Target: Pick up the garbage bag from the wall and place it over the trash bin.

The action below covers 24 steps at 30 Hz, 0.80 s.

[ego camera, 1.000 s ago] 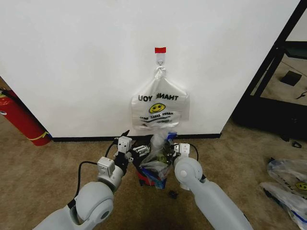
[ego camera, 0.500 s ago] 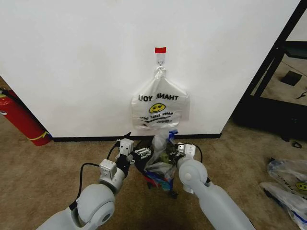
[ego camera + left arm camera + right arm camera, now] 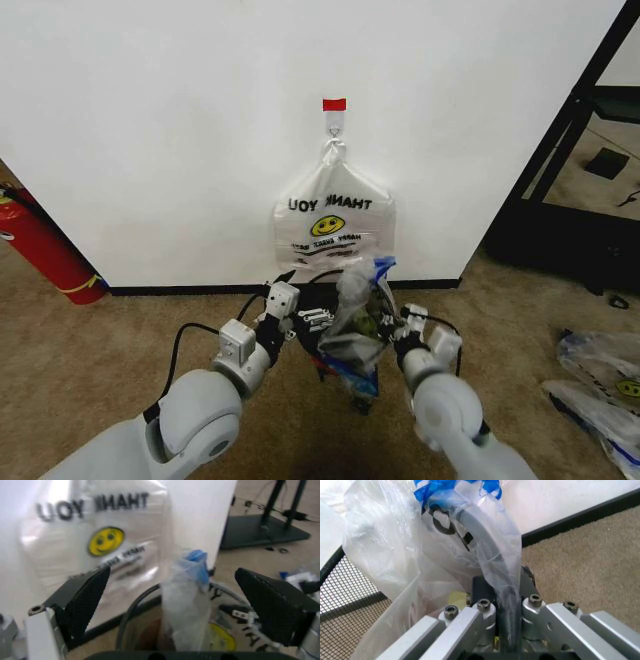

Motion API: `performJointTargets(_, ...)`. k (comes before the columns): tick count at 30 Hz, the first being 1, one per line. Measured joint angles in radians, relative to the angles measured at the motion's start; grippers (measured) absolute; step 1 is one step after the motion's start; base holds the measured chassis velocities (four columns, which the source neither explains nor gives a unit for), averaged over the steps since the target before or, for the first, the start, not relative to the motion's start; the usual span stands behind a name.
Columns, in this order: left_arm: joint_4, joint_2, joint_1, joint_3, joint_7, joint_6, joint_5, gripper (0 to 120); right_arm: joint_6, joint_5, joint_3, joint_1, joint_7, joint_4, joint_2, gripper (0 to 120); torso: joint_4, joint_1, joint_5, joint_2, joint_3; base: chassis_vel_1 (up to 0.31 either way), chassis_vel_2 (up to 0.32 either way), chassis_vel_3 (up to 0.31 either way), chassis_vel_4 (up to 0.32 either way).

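The garbage bag (image 3: 358, 318), thin translucent plastic with blue patches, stands bunched up over the trash bin (image 3: 322, 352), whose black mesh (image 3: 345, 592) shows beside it. My right gripper (image 3: 388, 322) is shut on a fold of the garbage bag (image 3: 445, 555) at its right side; the closed fingers (image 3: 485, 611) pinch the plastic. Just left of the bag, my left gripper (image 3: 305, 318) is open. In the left wrist view its two black pads (image 3: 82, 600) stand wide apart, with the garbage bag (image 3: 185, 603) between them and touching neither.
A flat white smiley bag (image 3: 335, 225) hangs from a hook on the wall right behind. A red fire extinguisher (image 3: 40, 250) leans at the left. A black shelf frame (image 3: 560, 150) and loose bags (image 3: 600, 385) on the carpet lie to the right.
My right gripper has moved right and up, pulling the garbage bag taller and to the right. The left gripper has followed a little to the right.
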Motion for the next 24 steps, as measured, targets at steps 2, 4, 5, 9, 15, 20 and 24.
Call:
performJointTargets(2,-0.001,0.010,-0.067,0.072,-0.015,0.035,-0.047,97,0.008,-0.019,0.002,-0.011,-0.001,0.000,0.014,0,0.0002,0.000,0.0000,0.000,0.000,0.000,0.000,0.000,0.000)
performJointTargets(4,0.003,0.012,-0.104,0.114,-0.024,0.049,-0.064,95,0.009,-0.025,0.003,-0.014,-0.001,0.000,0.019,0,0.0000,0.000,-0.0001,0.000,0.000,0.000,0.000,0.000,0.000)
performJointTargets(5,0.008,0.011,-0.134,0.148,-0.033,0.061,-0.082,95,0.010,-0.030,0.004,-0.014,0.000,0.000,0.022,0,0.0001,0.000,0.0001,0.000,0.000,0.000,0.000,0.000,0.000)
performJointTargets(9,0.034,-0.026,-0.264,0.266,-0.089,0.124,-0.188,94,0.012,-0.039,0.008,-0.013,0.004,0.000,0.027,0,0.0002,0.000,0.0000,0.000,0.000,0.000,0.000,0.000,0.000)
performJointTargets(15,0.151,-0.104,-0.427,0.375,-0.110,0.144,-0.213,88,0.012,-0.044,0.017,-0.021,0.008,0.006,0.029,0,-0.0001,0.000,0.0000,0.000,0.000,0.000,0.000,0.000,0.000)
performJointTargets(20,0.224,-0.152,-0.489,0.425,-0.116,0.146,-0.214,71,0.011,-0.050,0.020,-0.030,0.008,0.010,0.032,0,0.0000,0.000,0.0000,0.000,0.000,0.000,0.000,0.000,0.000)
performJointTargets(24,0.275,-0.207,-0.526,0.457,-0.126,0.148,-0.210,58,0.011,-0.051,0.022,-0.035,0.006,0.010,0.026,0,0.0000,0.000,0.0001,0.000,0.000,0.000,0.000,0.000,0.000)
